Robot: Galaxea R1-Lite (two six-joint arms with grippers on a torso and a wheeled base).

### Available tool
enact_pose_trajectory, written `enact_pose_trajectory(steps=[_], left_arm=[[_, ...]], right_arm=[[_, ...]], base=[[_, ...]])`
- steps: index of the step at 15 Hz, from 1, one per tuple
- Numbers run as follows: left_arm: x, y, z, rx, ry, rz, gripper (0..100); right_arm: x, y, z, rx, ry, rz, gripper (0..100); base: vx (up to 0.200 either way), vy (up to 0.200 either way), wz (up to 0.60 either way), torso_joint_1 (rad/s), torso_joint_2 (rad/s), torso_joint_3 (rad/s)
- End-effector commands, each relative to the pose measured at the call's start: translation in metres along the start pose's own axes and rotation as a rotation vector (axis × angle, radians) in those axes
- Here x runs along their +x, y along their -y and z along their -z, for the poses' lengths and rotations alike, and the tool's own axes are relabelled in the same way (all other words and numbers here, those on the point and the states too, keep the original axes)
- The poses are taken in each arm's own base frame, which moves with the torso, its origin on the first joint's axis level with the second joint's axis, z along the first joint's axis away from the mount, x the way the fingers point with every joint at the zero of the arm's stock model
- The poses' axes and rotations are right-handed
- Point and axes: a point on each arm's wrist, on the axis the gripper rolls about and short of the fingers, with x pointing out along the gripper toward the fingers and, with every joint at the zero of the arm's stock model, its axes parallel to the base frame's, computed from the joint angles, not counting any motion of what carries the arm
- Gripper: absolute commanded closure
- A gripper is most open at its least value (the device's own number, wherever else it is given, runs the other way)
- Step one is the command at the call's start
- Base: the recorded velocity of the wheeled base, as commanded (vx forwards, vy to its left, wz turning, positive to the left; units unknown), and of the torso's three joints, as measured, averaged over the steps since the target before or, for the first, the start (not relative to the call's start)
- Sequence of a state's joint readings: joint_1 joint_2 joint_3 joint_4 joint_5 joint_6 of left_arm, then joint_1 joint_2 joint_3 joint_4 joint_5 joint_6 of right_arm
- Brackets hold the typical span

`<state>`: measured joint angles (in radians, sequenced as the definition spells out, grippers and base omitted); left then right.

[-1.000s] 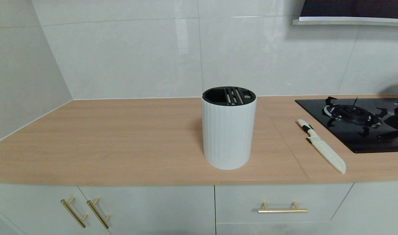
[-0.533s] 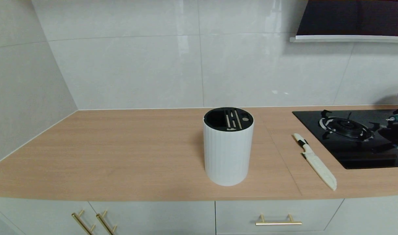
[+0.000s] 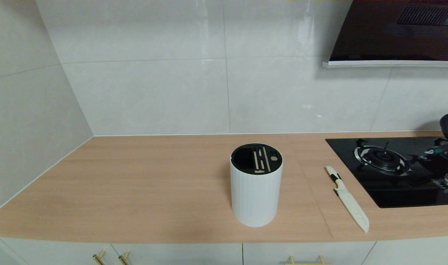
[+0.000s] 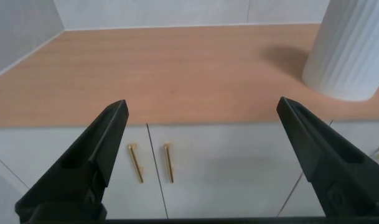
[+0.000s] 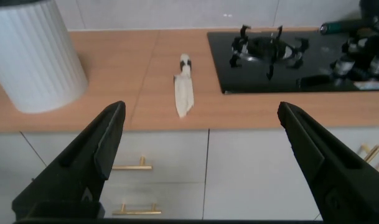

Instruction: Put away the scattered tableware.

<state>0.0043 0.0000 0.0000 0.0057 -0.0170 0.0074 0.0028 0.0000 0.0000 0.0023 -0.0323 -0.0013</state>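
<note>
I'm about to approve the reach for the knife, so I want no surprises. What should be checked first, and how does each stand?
1. Knife lies flat on the counter, nothing touching it: ok.
2. Right gripper empty, jaws open: ok.
3. Left gripper empty, jaws open: ok.
4. Holder upright, top slots unblocked: ok.
5. Right gripper above the knife: not ok, it hangs short of the counter's front edge.
6. Which slot fits the blade: cannot tell.

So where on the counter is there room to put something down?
The biggest bare stretch of counter runs from the left wall to the white holder. A narrower strip lies between the holder and the knife. It's crowded around the knife and stove.
</note>
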Motion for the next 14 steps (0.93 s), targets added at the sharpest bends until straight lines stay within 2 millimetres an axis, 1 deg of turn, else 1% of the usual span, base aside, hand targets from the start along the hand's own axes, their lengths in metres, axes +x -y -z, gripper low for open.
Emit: enact_pose_trajectory(steps=[1, 8, 14], left_arm=[[0.0000, 0.0000, 0.0000, 0.000, 0.000, 0.000, 0], [0.0000, 0.0000, 0.0000, 0.000, 0.000, 0.000, 0], [0.0000, 0.0000, 0.0000, 0.000, 0.000, 0.000, 0]], right_arm=[[0.0000, 0.0000, 0.0001, 0.000, -0.001, 0.000, 0], [0.0001, 0.0000, -0.0001, 0.000, -0.001, 0.000, 0], [0.0001, 0.0000, 0.0000, -0.005, -0.002, 0.001, 0]], base=[[0.000, 0.000, 0.00, 0.212, -0.44, -0.251], [0.000, 0.000, 0.00, 0.186, -0.38, -0.200], [0.000, 0.000, 0.00, 0.015, -0.03, -0.014]])
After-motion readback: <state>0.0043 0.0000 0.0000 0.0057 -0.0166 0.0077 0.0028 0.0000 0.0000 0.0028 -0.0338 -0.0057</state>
